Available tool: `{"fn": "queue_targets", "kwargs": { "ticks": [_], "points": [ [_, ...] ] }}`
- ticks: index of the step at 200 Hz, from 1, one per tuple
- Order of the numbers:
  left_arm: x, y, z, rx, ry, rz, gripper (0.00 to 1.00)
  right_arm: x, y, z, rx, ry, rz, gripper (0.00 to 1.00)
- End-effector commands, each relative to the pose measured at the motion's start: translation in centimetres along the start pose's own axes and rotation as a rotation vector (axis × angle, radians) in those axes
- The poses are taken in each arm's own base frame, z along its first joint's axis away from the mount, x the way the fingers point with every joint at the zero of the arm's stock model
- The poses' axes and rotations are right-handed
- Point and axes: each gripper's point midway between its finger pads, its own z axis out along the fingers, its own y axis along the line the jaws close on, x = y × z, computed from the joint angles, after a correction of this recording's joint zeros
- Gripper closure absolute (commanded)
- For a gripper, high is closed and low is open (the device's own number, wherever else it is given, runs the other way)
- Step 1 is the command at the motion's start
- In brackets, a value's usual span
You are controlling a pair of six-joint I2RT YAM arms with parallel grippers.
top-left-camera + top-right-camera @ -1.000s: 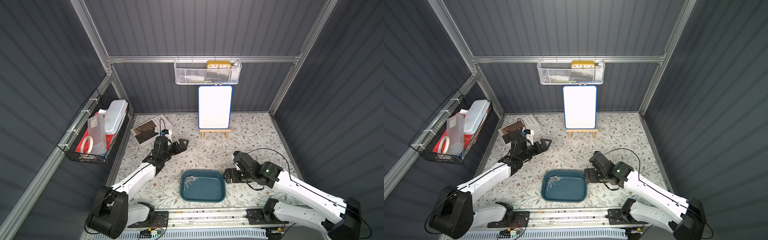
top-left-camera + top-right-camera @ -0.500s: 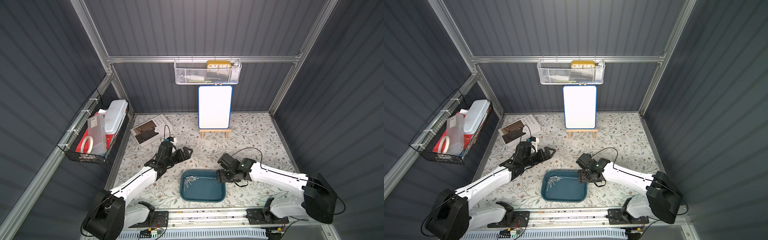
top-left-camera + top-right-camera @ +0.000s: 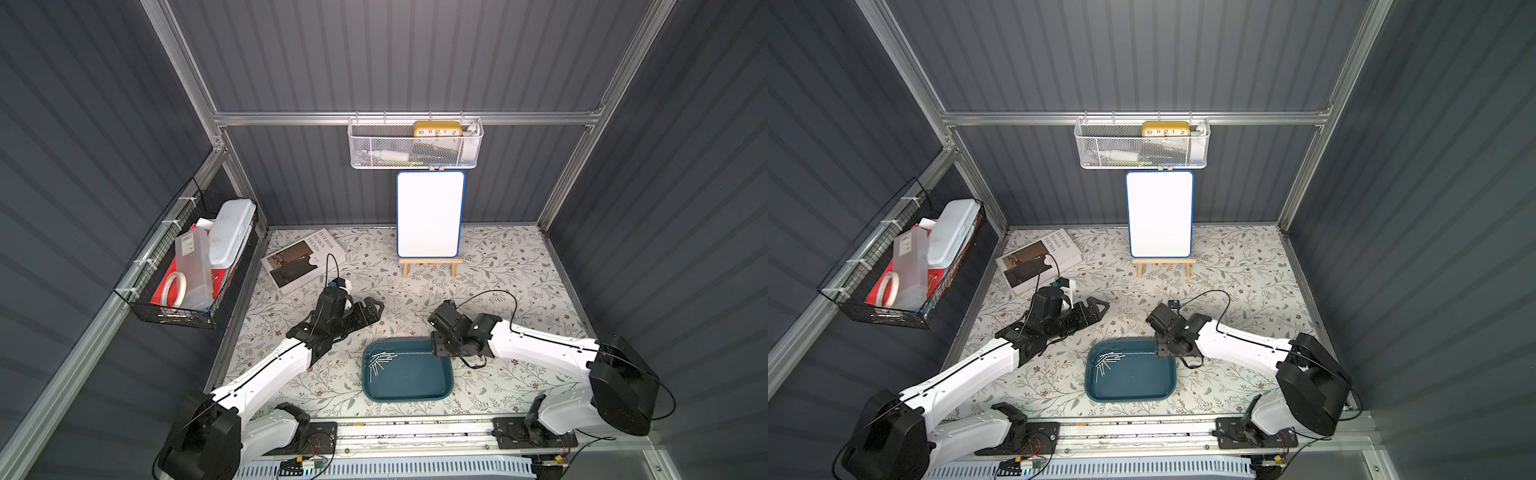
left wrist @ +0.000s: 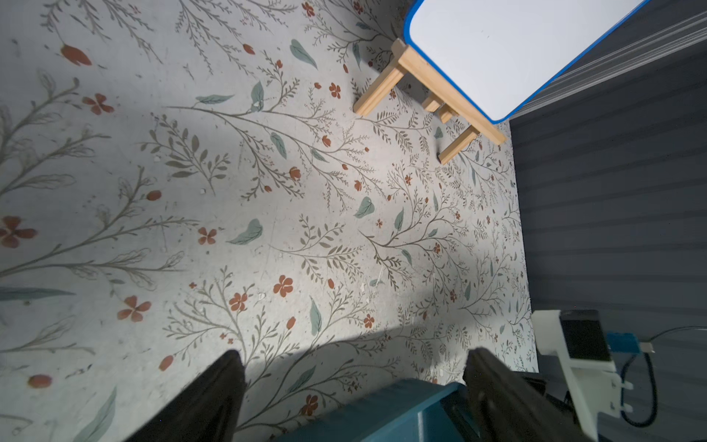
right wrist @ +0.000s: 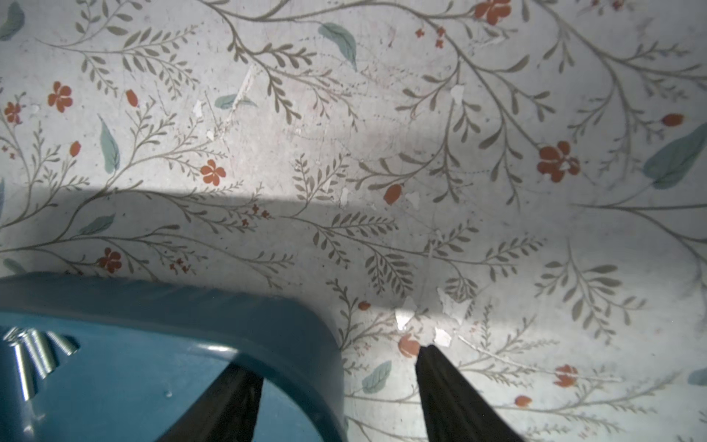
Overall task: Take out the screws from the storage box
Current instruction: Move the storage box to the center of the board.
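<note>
The storage box (image 3: 415, 376) (image 3: 1138, 376) is a shallow teal tray near the table's front. The screws (image 3: 380, 361) (image 3: 1106, 360) lie bunched in its far left part, and some show in the right wrist view (image 5: 34, 356). My right gripper (image 3: 438, 349) (image 5: 334, 358) is open and straddles the box's far right corner rim (image 5: 191, 302), one finger inside, the other on the table outside. My left gripper (image 3: 372, 309) (image 4: 354, 353) hangs open and empty above the table, behind the box's left side. A corner of the storage box (image 4: 382, 413) shows below it.
A whiteboard on a wooden easel (image 3: 430, 214) stands at the back. A book (image 3: 303, 259) lies at the back left. A black wire basket (image 3: 187, 270) hangs on the left wall and a white mesh basket (image 3: 415, 143) on the back wall.
My right gripper has moved left to the box's far right corner, dropped over its rim and narrowed its jaws. My left arm has swung forward and right, toward the box.
</note>
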Motion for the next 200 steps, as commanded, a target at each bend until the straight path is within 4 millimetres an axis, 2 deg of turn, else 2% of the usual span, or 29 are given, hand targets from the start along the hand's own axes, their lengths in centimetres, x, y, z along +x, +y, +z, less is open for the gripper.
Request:
{"fn": "queue_targets", "kwargs": {
  "ticks": [1,68,127,157,171,200],
  "points": [
    [0.4,0.8,-0.2,-0.029,-0.005,-0.023,0.06,-1.6,0.3,0.3,0.030,-0.043,0.018,0.35],
    [0.5,1.0,-0.8,-0.039,-0.015,-0.050,0.06,-4.7,0.6,2.0,0.050,-0.051,0.073,0.46],
    [0.5,1.3,-0.9,-0.052,-0.019,-0.071,0.05,-6.7,-0.3,2.6,0.100,-0.071,0.164,0.47],
    [0.7,1.6,-0.4,-0.060,-0.014,-0.077,0.05,-7.5,-0.5,3.1,0.123,-0.072,0.192,0.49],
    [0.8,1.8,-0.1,-0.062,-0.010,-0.082,0.05,-7.9,-0.5,3.4,0.122,-0.070,0.226,0.55],
    [0.9,2.0,0.4,-0.061,-0.005,-0.092,0.06,-8.9,-0.4,3.5,0.122,-0.080,0.276,0.59]
  ]
}}
